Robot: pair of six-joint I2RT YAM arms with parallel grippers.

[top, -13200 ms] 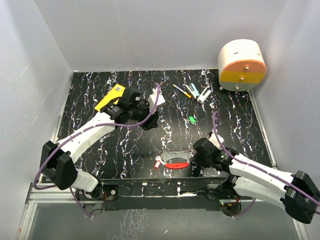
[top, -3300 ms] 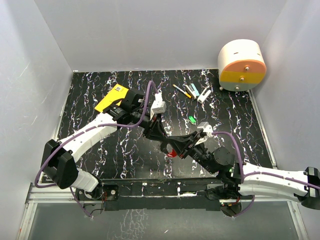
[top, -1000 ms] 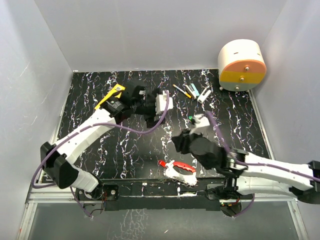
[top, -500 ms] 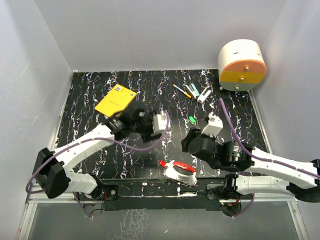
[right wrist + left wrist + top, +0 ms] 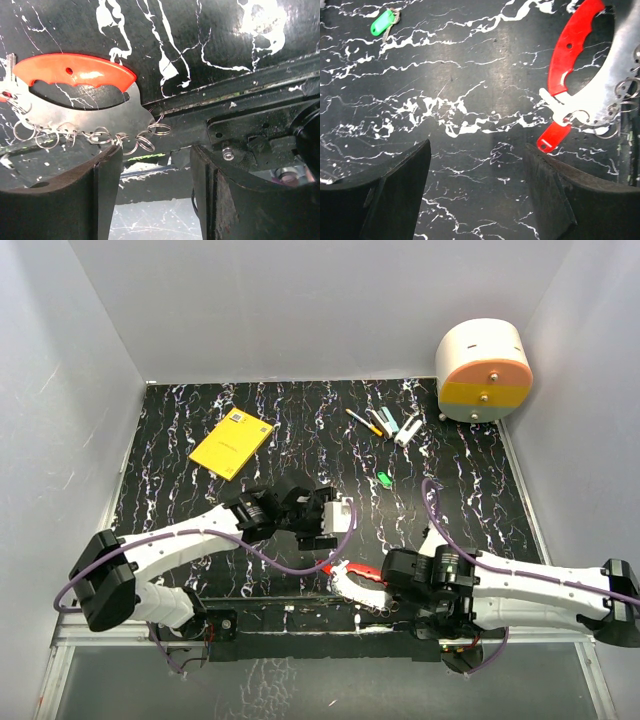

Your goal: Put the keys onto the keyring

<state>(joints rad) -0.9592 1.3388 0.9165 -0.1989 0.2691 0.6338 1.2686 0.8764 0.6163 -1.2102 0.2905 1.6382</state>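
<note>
- Left claw (image 5: 476,165) is now just beyond the keyring (image 5: 358,581), closer than half a second ago. Fingers are spread with nothing between them.
- Right claw (image 5: 155,167) is low, just right of the keyring; it was farther back before. It is spread and empty.
- The keyring has a red handle, a silver plate and a chain of small rings. It lies in the same spot as half a second ago, at the counter (image 5: 200,510) near edge.
- Red key (image 5: 553,137) and whitish key (image 5: 555,105) lie at the keyring's left end. The whitish key touches the handle tip; I cannot tell if either is threaded.
- Purple cable (image 5: 285,562) curves just left of the keyring.
- Yellow box (image 5: 232,443) is well beyond and left of the keyring, uncovered now.
- Green tag (image 5: 384,478) is beyond the keyring, with the pens (image 5: 385,422) farther back.
- Round container (image 5: 483,370) is far back and right of the keyring.
</note>
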